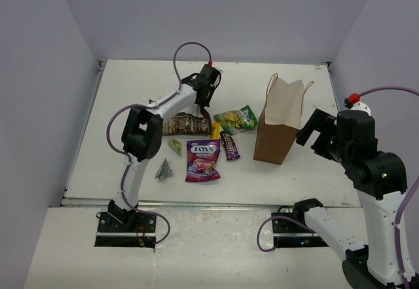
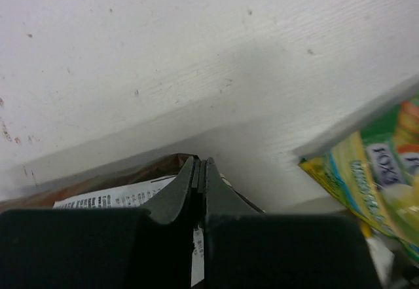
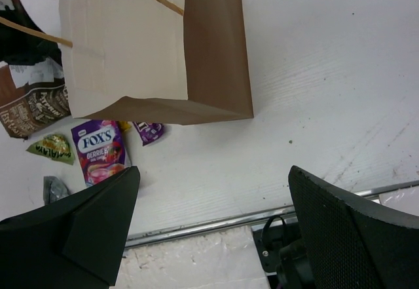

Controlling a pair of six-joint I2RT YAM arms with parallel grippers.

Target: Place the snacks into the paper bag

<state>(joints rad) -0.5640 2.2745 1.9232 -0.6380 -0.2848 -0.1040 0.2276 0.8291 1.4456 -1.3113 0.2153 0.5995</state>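
The paper bag (image 1: 280,124) stands upright with its mouth open, and its pale inside shows in the right wrist view (image 3: 131,46). Left of it lie the green bag (image 1: 237,118), yellow bar (image 1: 215,130), dark brown bar (image 1: 229,146), purple Fox's pouch (image 1: 203,160), tiny green wrapper (image 1: 175,146) and grey wrapper (image 1: 163,170). My left gripper (image 1: 204,91) is shut on the upper edge of the long brown wrapper (image 1: 185,124); the closed fingertips (image 2: 195,168) pinch it (image 2: 124,177). My right gripper (image 1: 315,132) is open and empty (image 3: 213,171), to the right of the bag.
The white table (image 1: 131,92) is walled in on three sides. A metal rail (image 3: 216,223) runs along its near edge. The green bag (image 2: 373,177) lies just to the right of my left fingers. The Fox's pouch (image 3: 99,148) shows beyond the paper bag's base.
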